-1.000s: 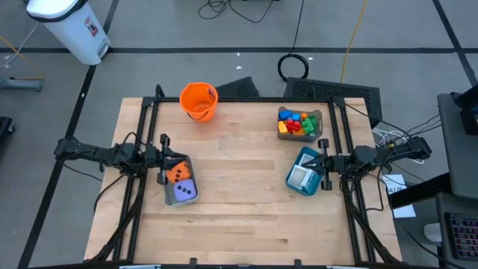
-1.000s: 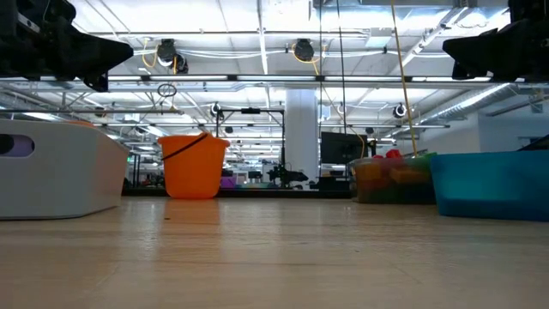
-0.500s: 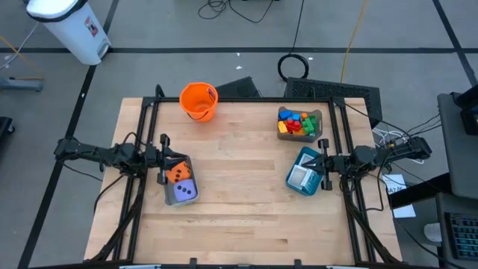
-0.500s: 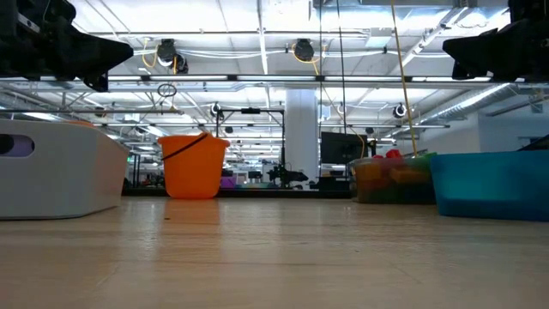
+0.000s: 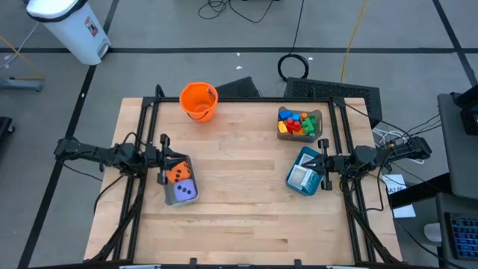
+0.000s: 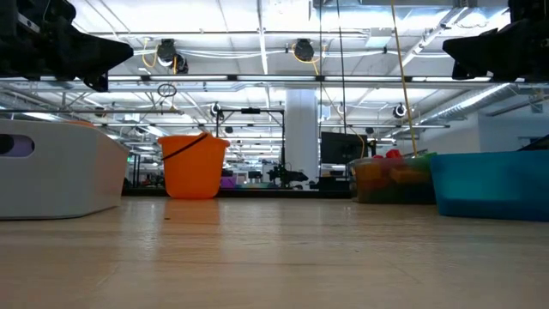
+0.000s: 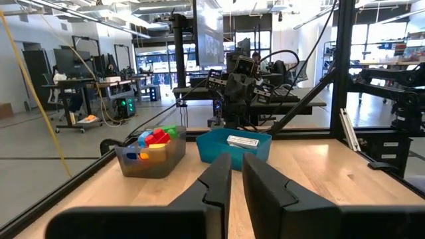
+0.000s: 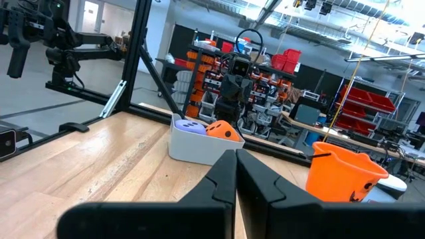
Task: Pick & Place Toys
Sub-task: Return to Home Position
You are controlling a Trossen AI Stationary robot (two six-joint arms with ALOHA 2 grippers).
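Up top, my left gripper [image 5: 162, 158] hangs at the left edge of the table [image 5: 239, 217], right by the pale bin [image 5: 167, 199] that holds the orange die [image 5: 178, 174] and the purple die [image 5: 184, 191]. My right gripper [image 5: 323, 161] sits at the right edge, beside the teal bin [image 5: 292, 181] with the white cards [image 5: 300, 176] inside. The blocks [image 5: 296, 122] are heaped in the smoky bin [image 5: 281, 135] at the table's upper right, and the orange bucket [image 5: 198, 101] stands at its upper left. Down at table height the contents partly hide: bin walls, the bucket, a little purple and orange at the pale bin, and blocks showing dimly through the smoky bin, with a bit of red poking over its rim right of centre. The wrist cameras give what neither of those does: on each arm my fingers are drawn together with just a sliver between them, and nothing in them. The left wrist looks across at blocks and cards, the right wrist at the dice. Mid-table is bare, pale planks. Beyond lie a grey floor, a white drum [image 5: 71, 26] at the frame's upper left, a cable coil [image 5: 293, 66] at top centre, and strip lights over racks and desks.
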